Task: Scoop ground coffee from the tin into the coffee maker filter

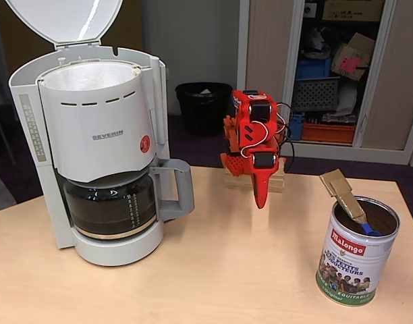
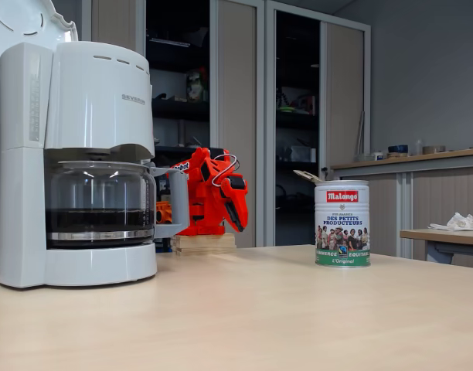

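Observation:
The white coffee maker (image 1: pixel 102 145) stands at the left with its domed lid (image 1: pixel 65 20) flipped up. The white paper filter (image 1: pixel 92 75) lines its open basket. The Malongo tin (image 1: pixel 355 253) stands open at the right, with dark ground coffee (image 1: pixel 382 214) inside. A blue scoop with a brown taped handle (image 1: pixel 347 196) leans in the tin. My red gripper (image 1: pixel 260 196) hangs folded at the back centre, pointing down, shut and holding nothing, well apart from both. In the low fixed view the coffee maker (image 2: pixel 82 154), gripper (image 2: pixel 240 220) and tin (image 2: pixel 341 224) stand in a row.
The arm sits on a wooden block (image 1: pixel 277 182) at the table's far edge. The glass carafe (image 1: pixel 112 206) with its grey handle sits under the basket. A black bin (image 1: pixel 203 104) and open cupboards stand behind. Bare tabletop (image 1: pixel 227 270) lies between machine and tin.

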Robot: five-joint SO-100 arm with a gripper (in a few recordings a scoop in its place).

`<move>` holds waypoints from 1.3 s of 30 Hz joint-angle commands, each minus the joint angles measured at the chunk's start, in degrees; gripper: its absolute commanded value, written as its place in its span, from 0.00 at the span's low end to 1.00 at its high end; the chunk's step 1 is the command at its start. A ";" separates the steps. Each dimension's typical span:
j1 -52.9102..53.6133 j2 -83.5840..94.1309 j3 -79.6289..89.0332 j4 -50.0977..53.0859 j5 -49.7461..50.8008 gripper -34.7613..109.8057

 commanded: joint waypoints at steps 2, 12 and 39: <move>-0.62 0.70 0.35 0.62 -0.88 0.24; -1.67 0.70 0.35 0.62 -1.14 0.24; -3.08 0.79 -10.63 -26.37 23.12 0.24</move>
